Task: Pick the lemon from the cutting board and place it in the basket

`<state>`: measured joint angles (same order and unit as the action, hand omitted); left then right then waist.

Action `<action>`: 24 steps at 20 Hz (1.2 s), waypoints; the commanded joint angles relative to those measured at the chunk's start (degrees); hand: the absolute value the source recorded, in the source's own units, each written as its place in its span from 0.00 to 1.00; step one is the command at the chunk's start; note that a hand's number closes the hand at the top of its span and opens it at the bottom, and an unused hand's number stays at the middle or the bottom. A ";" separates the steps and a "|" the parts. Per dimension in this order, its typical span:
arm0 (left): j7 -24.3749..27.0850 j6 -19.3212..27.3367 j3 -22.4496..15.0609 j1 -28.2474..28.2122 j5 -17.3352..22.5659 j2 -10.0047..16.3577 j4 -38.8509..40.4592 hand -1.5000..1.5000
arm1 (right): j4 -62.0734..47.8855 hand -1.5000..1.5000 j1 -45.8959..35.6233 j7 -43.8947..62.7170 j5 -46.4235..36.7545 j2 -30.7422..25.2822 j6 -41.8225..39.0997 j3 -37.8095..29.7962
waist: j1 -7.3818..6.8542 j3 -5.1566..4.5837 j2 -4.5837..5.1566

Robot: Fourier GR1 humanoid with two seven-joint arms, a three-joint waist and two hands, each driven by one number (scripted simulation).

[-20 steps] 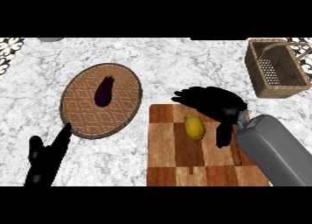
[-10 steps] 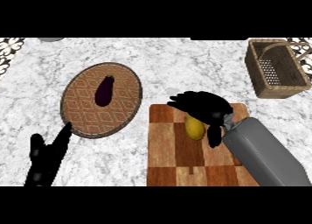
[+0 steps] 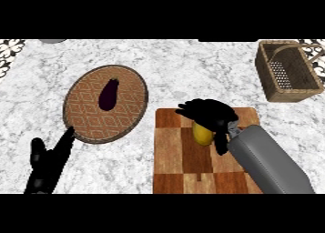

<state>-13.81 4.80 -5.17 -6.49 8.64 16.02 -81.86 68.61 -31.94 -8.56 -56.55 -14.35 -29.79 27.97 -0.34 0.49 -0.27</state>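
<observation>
- Head view: the lemon lies on the wooden cutting board, lower centre of the frame.
- The right hand covers the lemon's upper end, fingers stretched out above it, thumb down its right side.
- The left hand rests at lower left, fingers straight.
- The wicker basket stands at upper right of the marble tabletop, well apart from the lemon.
- An eggplant lies on the woven plate, left of the board.

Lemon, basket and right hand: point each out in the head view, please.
lemon point(image 3: 202, 135), head view, on its visible yellow middle.
basket point(image 3: 294, 94), head view, on its woven near wall.
right hand point(image 3: 208, 111), head view, on the back of the hand.
</observation>
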 commanded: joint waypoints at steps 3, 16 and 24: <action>1.01 -1.97 0.59 0.40 -1.10 -1.07 5.14 0.50 | -3.61 0.00 -1.23 -3.30 -2.59 0.96 0.89 -2.02 | 0.11 -0.50 0.31; 0.02 -2.79 2.95 0.39 -2.09 -1.38 3.28 0.50 | -11.89 1.00 -1.20 -11.65 -11.70 2.71 15.46 -0.69 | -0.12 -0.48 0.37; -1.41 -2.33 3.30 -1.69 -2.05 -2.11 1.29 0.50 | -5.28 1.00 2.82 6.12 -11.72 7.25 9.30 -6.56 | 1.10 -0.55 -0.02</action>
<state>-14.33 2.58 -2.28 -7.23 6.14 14.21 -82.53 62.20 -30.87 -13.23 -68.09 -10.35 -17.81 24.56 0.06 0.38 -0.61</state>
